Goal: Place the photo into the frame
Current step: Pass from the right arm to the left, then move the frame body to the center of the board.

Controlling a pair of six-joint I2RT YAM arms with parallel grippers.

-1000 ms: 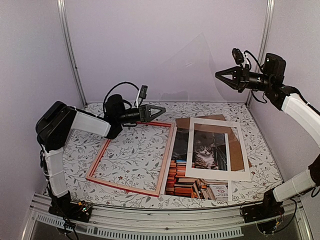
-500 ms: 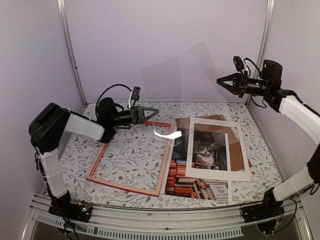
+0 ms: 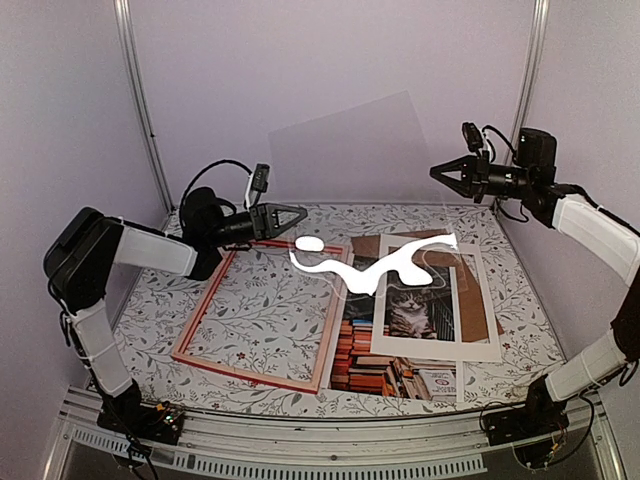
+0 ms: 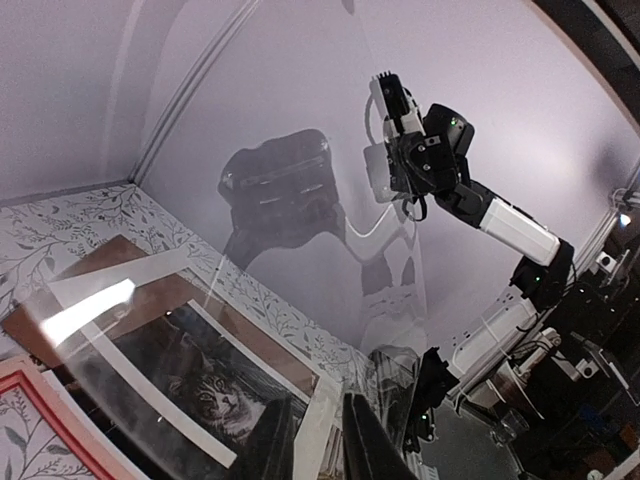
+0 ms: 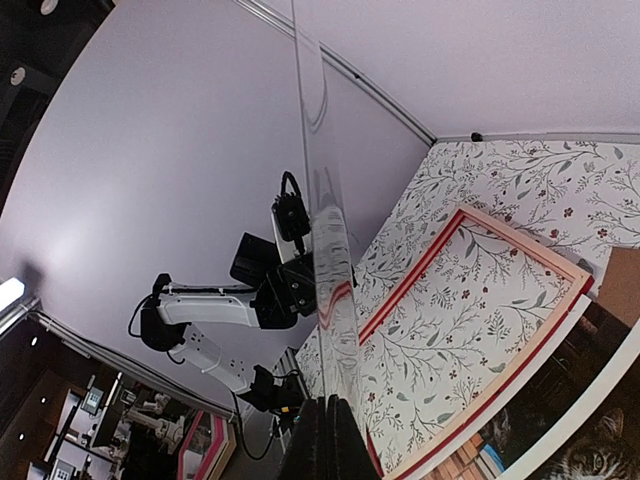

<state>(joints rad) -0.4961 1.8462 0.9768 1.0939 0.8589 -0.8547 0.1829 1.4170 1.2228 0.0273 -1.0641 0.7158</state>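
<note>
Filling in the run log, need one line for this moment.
left claw: closing on clear sheet | right claw: shut on clear sheet | sheet: aloft between arms | frame: flat, empty | photo: beside frame, under mat board

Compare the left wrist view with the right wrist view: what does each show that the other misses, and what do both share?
Only the left wrist view shows the right arm and the cat's face on the photo. Only the right wrist view shows the left arm and nearly the whole frame. Both show the clear sheet held aloft above the floral table, with the left gripper closing on its edge and the right gripper pinching it.
</note>
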